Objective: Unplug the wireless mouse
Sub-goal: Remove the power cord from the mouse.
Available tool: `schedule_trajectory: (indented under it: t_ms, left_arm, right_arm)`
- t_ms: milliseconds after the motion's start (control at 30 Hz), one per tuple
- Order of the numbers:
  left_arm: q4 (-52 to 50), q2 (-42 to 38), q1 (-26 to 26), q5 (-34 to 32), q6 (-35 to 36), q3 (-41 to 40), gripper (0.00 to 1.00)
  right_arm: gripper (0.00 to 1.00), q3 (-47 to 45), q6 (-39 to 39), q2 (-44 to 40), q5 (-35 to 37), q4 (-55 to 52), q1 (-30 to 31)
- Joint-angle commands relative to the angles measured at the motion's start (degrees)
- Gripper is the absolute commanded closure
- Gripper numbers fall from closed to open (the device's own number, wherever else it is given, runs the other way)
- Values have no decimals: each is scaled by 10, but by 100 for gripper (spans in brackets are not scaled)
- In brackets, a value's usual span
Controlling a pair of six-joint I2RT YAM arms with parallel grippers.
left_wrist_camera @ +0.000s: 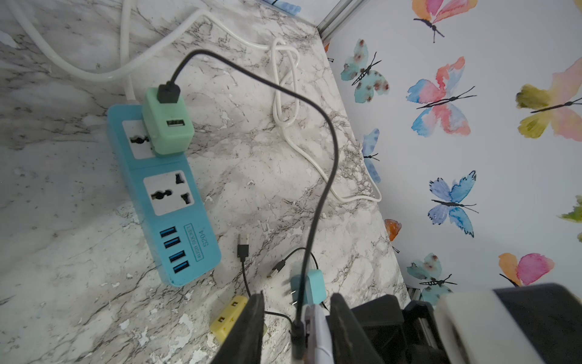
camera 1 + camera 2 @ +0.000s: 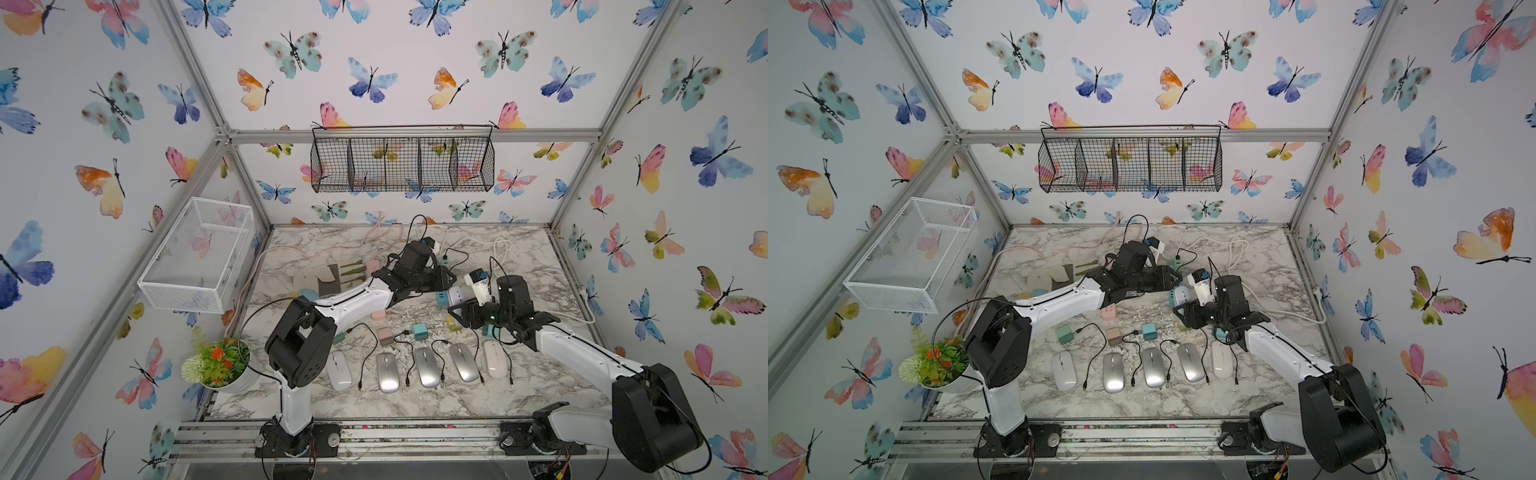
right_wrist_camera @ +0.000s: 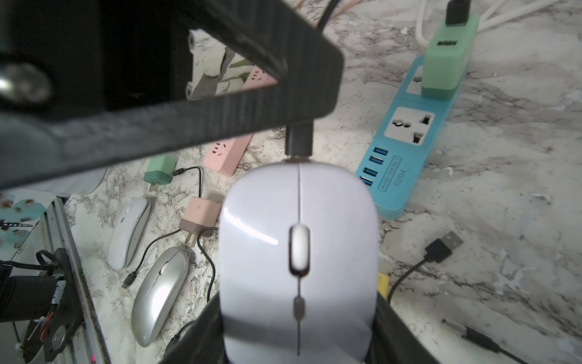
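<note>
My right gripper [image 3: 296,327] is shut on the sides of a pale lilac wireless mouse [image 3: 299,252], which it holds above the marble table [image 2: 540,257]. A black plug [image 3: 299,140] sits in the mouse's front end. Its black cable [image 1: 327,157] arcs back to a green charger [image 1: 167,123] on the blue power strip [image 1: 176,201]. My left gripper [image 1: 298,296] is open, its jaws standing on either side of the plug [image 1: 297,334] and the mouse's nose [image 1: 318,331], with gaps showing. In both top views the two grippers meet at the mouse [image 2: 457,295] [image 2: 1180,296].
Several other mice [image 2: 386,372] lie in a row near the front edge with loose cables and small chargers. A yellow adapter [image 1: 228,318], a teal charger [image 1: 310,285] and a loose USB plug [image 1: 243,244] lie under the grippers. A pink power strip [image 3: 230,154] lies to the left. A plant pot [image 2: 216,365] stands front left.
</note>
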Motion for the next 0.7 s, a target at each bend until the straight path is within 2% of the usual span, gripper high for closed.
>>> schedule_trajectory:
  t_ms: [0, 167, 333, 400, 500, 667]
  left_arm:
    - [-6, 13, -3, -8, 4, 14, 66]
    - [6, 18, -3, 5, 2, 15, 71]
    - [21, 20, -3, 20, -1, 13, 91]
    - [26, 19, -3, 26, -1, 12, 96]
    - [33, 15, -3, 30, -1, 11, 100]
    - [38, 7, 7, 32, 2, 28, 100]
  right_arm:
    - [98, 3, 4, -13, -14, 10, 3]
    - [98, 4, 3, -13, -15, 8, 3]
    - [98, 7, 1, -12, -14, 3, 3]
    - [98, 7, 3, -14, -12, 0, 3]
    - [98, 10, 4, -15, -12, -8, 3]
    - [98, 16, 6, -22, -18, -47, 3]
